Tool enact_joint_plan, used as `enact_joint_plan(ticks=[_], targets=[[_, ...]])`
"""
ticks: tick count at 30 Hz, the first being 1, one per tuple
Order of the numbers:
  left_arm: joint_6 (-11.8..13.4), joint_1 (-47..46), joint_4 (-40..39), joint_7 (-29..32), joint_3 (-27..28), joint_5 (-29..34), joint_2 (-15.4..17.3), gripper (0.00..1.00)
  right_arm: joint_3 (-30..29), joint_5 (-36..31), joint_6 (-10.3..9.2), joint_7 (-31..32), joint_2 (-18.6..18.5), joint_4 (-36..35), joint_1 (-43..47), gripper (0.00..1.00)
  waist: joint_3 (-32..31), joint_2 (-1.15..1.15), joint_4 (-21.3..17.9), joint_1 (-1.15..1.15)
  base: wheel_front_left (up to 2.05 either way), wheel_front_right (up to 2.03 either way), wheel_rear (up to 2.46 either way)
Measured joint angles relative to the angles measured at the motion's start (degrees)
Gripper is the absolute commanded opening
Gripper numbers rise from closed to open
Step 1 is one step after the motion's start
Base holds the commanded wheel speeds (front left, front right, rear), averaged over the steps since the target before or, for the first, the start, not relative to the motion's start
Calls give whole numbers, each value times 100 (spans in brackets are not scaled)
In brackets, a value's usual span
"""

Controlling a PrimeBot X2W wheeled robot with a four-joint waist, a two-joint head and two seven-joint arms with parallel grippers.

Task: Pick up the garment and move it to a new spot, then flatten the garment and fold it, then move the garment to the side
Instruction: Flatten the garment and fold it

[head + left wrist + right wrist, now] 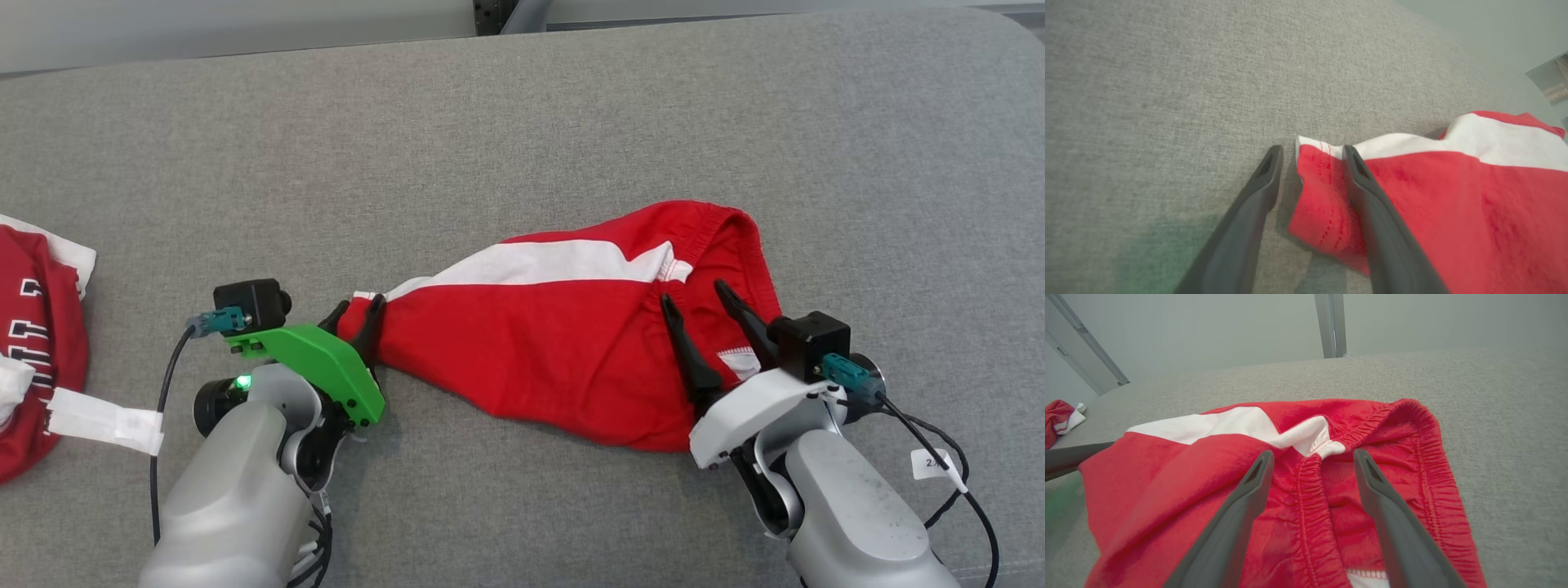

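Note:
The garment (571,343) is a pair of red shorts with a white side stripe, lying crumpled on the grey cloth surface (522,122). My left gripper (360,305) sits at its narrow left hem corner. In the left wrist view the gripper (1312,150) has its jaws apart, with the hem corner (1318,196) lying between them. My right gripper (692,292) is over the elastic waistband at the right end. It stands open (1313,453), its fingers straddling a gathered ridge of waistband (1306,486) without pinching it.
Another red and white garment (41,359) with a white tag strip (102,420) lies at the far left edge, also seen small in the right wrist view (1059,416). A metal post (1331,324) rises behind the surface's far edge.

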Motion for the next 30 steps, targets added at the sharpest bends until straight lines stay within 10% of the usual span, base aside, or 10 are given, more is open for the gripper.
enact_joint_plan(ticks=[2, 12, 30], targets=[[1, -1, -16, -42, -123, -71, 20, 47, 1, 0, 0, 0, 1, 2, -1, 100, -3, 0, 8, 0, 0, 0, 0], [1, -35, -18, -505, -569, -336, 136, 0, 127, 163, 0, 0, 16, 131, -101, 100, 5, 0, 24, 0, 0, 0, 0], [0, -60, 142, -1092, -1376, -824, 123, 0, 123, 1155, -1, 0, 76, 947, -555, 100, 23, 0, 180, 0, 0, 0, 0]])
